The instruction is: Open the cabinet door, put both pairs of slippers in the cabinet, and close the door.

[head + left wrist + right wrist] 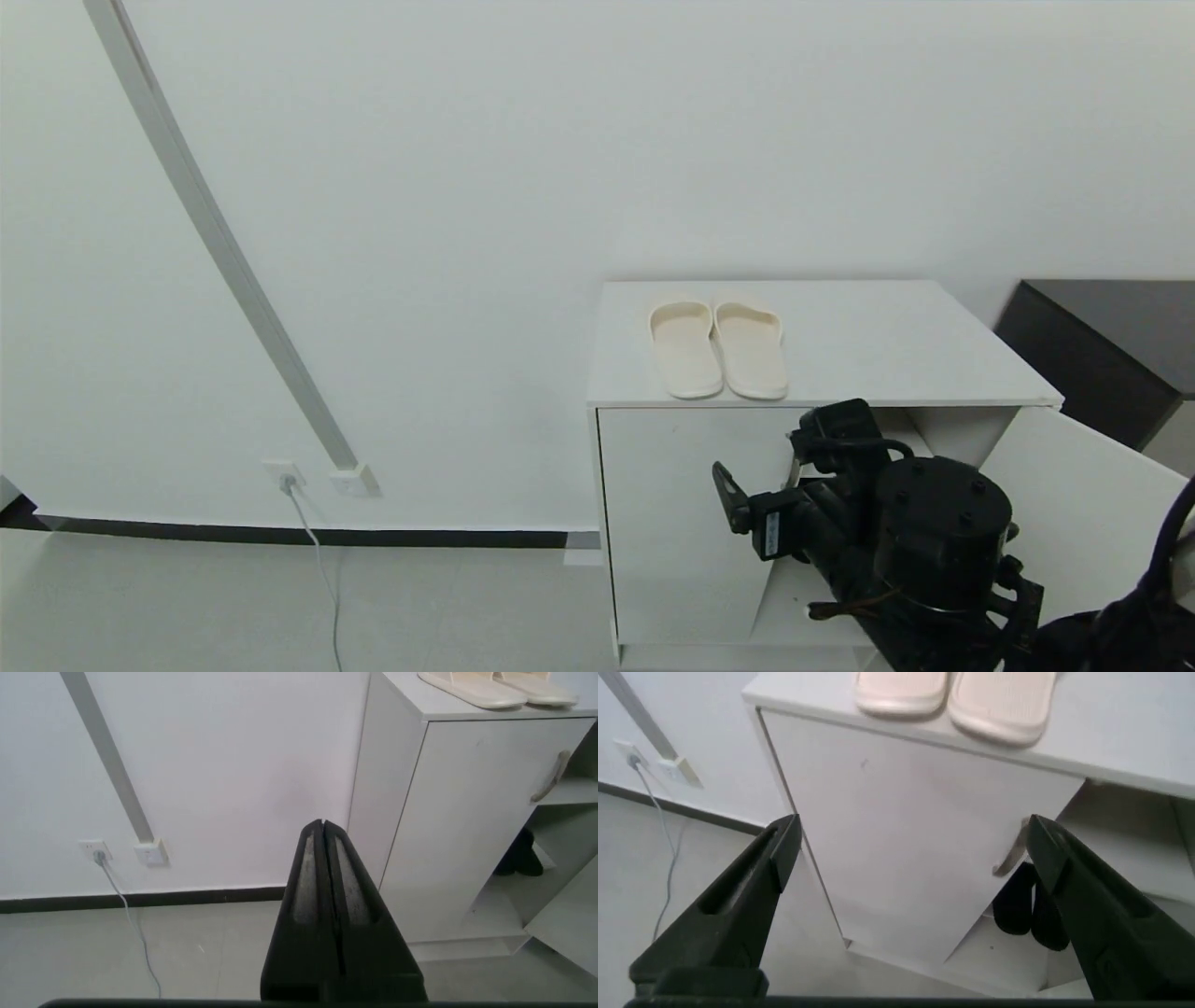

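White cabinet (887, 345) stands against the wall, flat top, two doors. Left door (681, 523) closed, with a pale handle (1008, 859) at its inner edge. Right door (1092, 504) swung wide open, so the inner shelves show.

Cream slippers (717, 347) – one pair, on the cabinet top toward its left side. They lie flat, side by side and touching, lengthwise front to back, near ends just at the front edge.

Dark slippers (1032, 910) – second pair, inside the cabinet on a lower shelf, standing on end close together, just behind the closed door's inner edge.
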